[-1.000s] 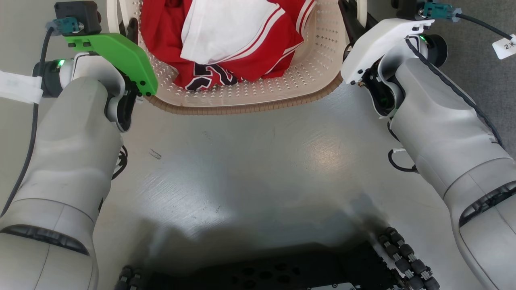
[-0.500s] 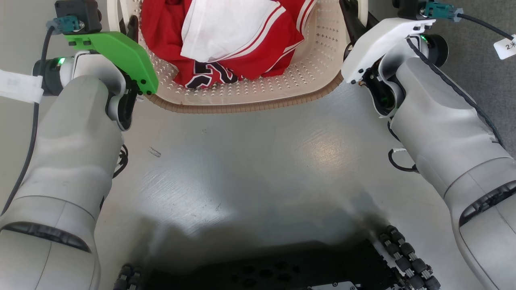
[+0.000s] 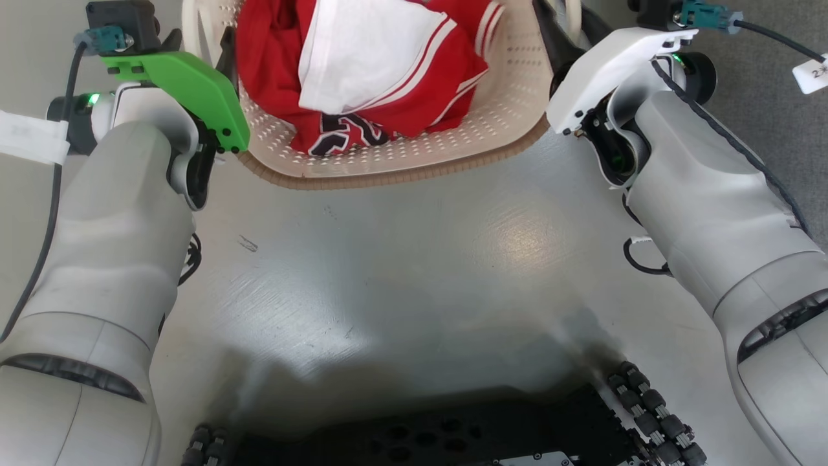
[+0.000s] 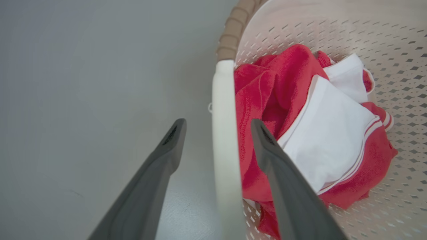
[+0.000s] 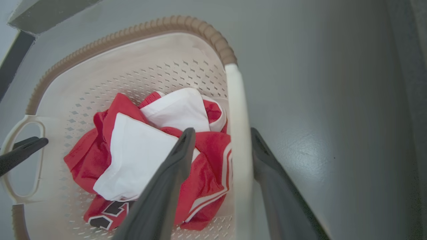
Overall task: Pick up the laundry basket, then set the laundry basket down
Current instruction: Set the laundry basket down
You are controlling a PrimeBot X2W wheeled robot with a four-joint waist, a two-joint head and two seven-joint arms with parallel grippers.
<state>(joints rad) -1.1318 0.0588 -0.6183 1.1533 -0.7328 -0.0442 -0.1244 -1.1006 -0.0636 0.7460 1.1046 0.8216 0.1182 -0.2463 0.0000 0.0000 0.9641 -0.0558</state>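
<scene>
Occupying the space between the two wrists at the top of the head view, the basket (image 3: 511,97) is showing a cream plastic wall. The wall is rounded at the corners and pierced by rows of small diamond holes. A brown ribbed rim (image 3: 388,178), moulded to look woven, is edging it and running slightly aslant. The basket is resting on the floor (image 3: 414,272). The floor is lying grey, smooth and faintly glossy, with a few dark scuffs.

Contents: a red jersey (image 3: 453,71) of soft knit, with white striped trim and dark lettering, is lying crumpled. A plain white cloth (image 3: 362,58) is lying folded on top of it.

The left gripper (image 4: 217,124), with two matte dark-grey tapering fingers, is straddling the left handle (image 4: 227,160), a smooth white bar. Its jaws are standing spread, one finger outside over the floor and the other inside over the jersey, with a gap showing on each side of the bar. In the right wrist view, one finger (image 5: 23,148) of this gripper is poking through the far loop's opening.

The right gripper (image 5: 223,131) is straddling the right handle (image 5: 238,133) likewise, jaws spread. The outer finger is lying close against the bar, and the inner one is standing apart from it over the jersey.
</scene>
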